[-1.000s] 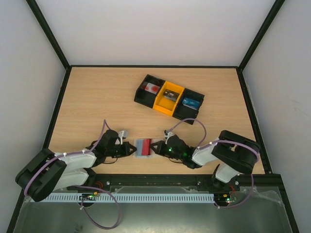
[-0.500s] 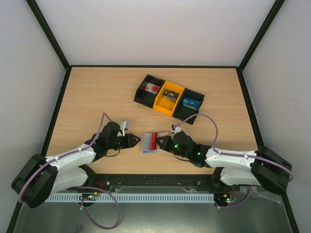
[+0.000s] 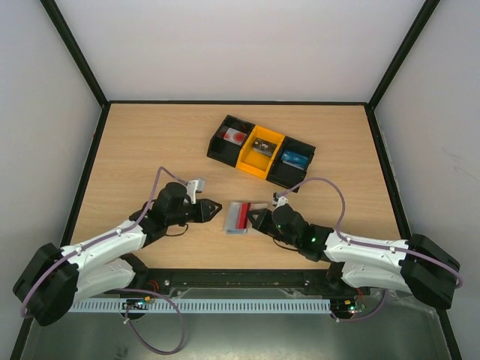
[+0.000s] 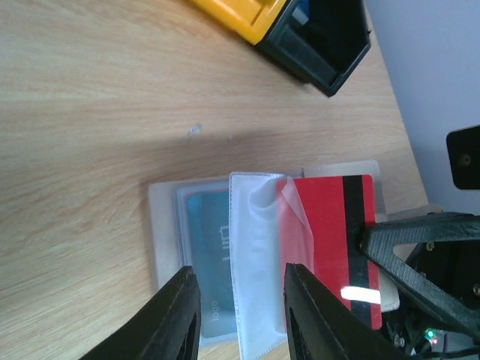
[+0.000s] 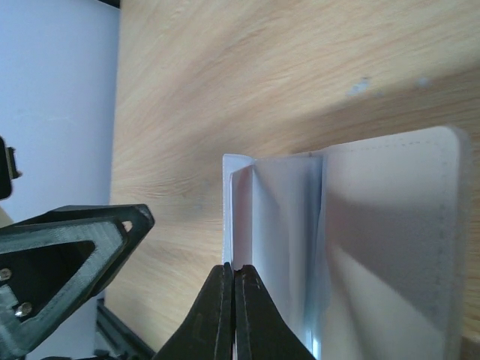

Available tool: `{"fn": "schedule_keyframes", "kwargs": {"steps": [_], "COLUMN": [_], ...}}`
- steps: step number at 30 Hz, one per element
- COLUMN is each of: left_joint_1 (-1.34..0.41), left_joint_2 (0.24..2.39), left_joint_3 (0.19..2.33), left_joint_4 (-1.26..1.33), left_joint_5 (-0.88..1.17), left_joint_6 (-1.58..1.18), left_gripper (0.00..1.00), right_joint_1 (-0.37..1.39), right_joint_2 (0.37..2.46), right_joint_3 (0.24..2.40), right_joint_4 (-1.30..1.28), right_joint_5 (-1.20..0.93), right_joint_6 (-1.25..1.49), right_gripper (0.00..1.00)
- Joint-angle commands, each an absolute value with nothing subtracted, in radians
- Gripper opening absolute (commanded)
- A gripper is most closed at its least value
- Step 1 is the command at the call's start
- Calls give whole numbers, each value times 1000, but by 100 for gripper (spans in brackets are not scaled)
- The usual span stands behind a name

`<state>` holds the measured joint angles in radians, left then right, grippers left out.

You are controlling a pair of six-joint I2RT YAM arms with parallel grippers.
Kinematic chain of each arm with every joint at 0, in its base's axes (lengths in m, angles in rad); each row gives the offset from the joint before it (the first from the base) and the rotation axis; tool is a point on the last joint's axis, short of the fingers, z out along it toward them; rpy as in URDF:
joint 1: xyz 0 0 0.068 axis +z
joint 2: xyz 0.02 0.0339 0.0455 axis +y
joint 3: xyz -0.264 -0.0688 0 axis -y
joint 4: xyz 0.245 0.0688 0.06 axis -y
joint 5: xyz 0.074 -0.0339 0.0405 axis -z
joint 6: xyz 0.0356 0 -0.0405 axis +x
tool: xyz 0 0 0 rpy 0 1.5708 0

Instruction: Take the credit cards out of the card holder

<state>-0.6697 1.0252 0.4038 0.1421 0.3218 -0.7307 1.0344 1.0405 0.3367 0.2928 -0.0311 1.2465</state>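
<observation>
The card holder (image 3: 238,218) is a pale translucent sleeve held up above the wood table between my two grippers. In the left wrist view it (image 4: 166,225) holds a blue card (image 4: 206,259) under a loose clear flap. A red card with a dark stripe (image 4: 326,225) lies on its right half. My right gripper (image 3: 256,220) is shut on the holder's right edge, one finger (image 4: 409,251) on the red card's end. The right wrist view shows the jaws (image 5: 235,271) pinching a thin pale leaf (image 5: 285,225). My left gripper (image 3: 215,208) is open and empty at the holder's left end (image 4: 240,315).
A black-and-yellow three-compartment tray (image 3: 260,150) with small items stands behind the holder, and its corner shows in the left wrist view (image 4: 315,37). Black frame rails edge the table on the left, back and right.
The right gripper has carried the card holder right and away from the near edge, turning it. The left gripper has come off the holder's left edge and followed it, jaws open.
</observation>
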Motion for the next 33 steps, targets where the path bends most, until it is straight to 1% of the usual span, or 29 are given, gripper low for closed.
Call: {"fn": "schedule_keyframes", "kwargs": {"steps": [1,6,10,14,19,22,26,33], "left_joint_1": [-682,-727,-796,-809,-810,-810,-809,-810], "left_joint_2": [1099,1235,1357,1466,1601,1633,1663,1638], "left_joint_3": [367,381,437,435,461,443,433,361], "left_joint_4": [251,409,450,563,506,513,460,451], "left_joint_5": [390,488,476,470,383,344,292,261], "left_joint_6": [-779,-857,-837,-851,-795,-800,-792,-810], "left_gripper": [34,32,31,29,27,26,24,24], "right_joint_1": [1030,1030,1031,1030,1030,1030,1030,1030], "right_joint_2": [1089,1141,1154,1124,1044,986,922,837], "right_joint_3": [301,286,291,290,267,248,236,266], "right_joint_4": [291,284,264,226,157,108,61,-19], "right_joint_5": [21,21,3,14,65,92,112,100], "right_joint_6": [1241,1198,1164,1155,1141,1145,1147,1165], "right_gripper": [2,2,2,2,2,2,2,2]}}
